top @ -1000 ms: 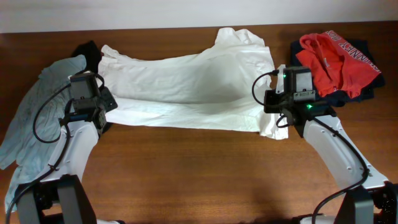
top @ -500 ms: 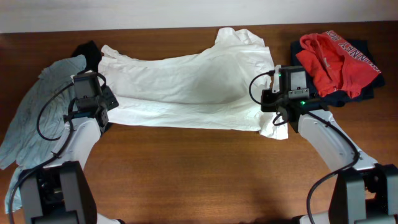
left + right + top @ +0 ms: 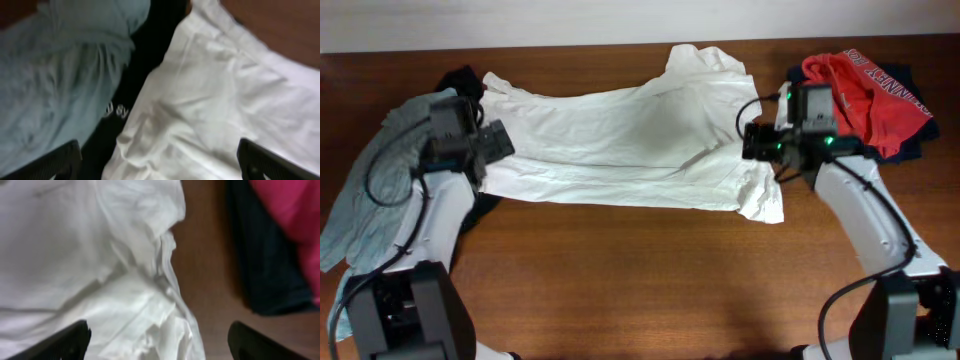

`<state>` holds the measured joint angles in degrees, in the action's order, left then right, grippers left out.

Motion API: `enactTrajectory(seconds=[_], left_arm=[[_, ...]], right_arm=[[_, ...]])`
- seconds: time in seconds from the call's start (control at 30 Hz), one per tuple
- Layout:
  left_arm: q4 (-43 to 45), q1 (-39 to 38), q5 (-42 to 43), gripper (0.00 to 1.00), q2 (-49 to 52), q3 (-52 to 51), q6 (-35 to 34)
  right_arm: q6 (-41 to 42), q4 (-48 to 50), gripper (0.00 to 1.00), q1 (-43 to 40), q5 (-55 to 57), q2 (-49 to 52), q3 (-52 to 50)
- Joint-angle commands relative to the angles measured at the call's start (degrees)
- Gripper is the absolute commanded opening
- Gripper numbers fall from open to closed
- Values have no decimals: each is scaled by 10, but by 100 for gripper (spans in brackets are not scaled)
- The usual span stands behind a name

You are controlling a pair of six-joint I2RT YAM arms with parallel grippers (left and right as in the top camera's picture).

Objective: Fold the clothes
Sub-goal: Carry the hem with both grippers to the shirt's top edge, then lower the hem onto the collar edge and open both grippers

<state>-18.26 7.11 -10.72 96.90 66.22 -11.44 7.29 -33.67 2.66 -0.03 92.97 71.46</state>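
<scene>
Lying stretched across the tabletop (image 3: 640, 280), the white T-shirt (image 3: 620, 140) is running lengthwise between the two arms, seemingly doubled over along its length. The left gripper (image 3: 161, 161) is hovering over the shirt's left end with its jaws standing wide apart and gripping nothing. The right gripper (image 3: 162, 340) is hanging over the right end, equally spread and empty.

Trouble is waiting at both ends. On the left, the white cloth is lying right against the black shirt (image 3: 135, 75) and the pale grey-blue shirt (image 3: 370, 190), so a pinch coming down slightly off target is likely going to catch a neighbouring garment and drag it into the fold. On the right, the hem is bunching into a crumpled wad (image 3: 762, 200). Closing on that wad is probably going to seize only some of the layers, leaving the fold lopsided or pulling the doubled cloth apart. The red garment (image 3: 860, 95) on its dark pile is sitting near the right arm, and a wide swing is risking a snag there. Uneven lifting by the two arms is also threatening to skew the shirt.
</scene>
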Motion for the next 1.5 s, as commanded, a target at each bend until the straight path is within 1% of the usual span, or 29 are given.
enactTrajectory(seconds=[0.0,0.13,0.27,0.37,0.5,0.67,0.8,0.87,1.2,1.47], left_arm=[[-61,-3,33,99,3,99,52],[-132,-5,81,99,4,195,73],[-158,-10,97,99,19,259,85],[-191,-19,99,99,55,318,99],[-264,-25,99,99,137,433,103],[-352,-26,99,99,275,614,103],[-384,-25,79,99,356,709,102],[-385,-25,66,99,381,729,102],[-362,-24,38,97,462,730,120],[-292,-23,39,96,514,730,144]], right_arm=[[-14,-49,93,-3,-4,-1,87],[-40,-99,98,-3,-9,-1,166],[-54,-72,99,-3,-8,2,186],[-54,-50,99,-3,-8,13,195],[-56,-48,98,-3,-24,42,220],[-65,-71,98,-3,-43,74,253],[-65,-91,98,-3,-47,76,253],[-67,-104,98,-3,-48,77,253],[-67,-121,98,-3,-49,77,253],[-67,-140,98,0,-58,78,252]])
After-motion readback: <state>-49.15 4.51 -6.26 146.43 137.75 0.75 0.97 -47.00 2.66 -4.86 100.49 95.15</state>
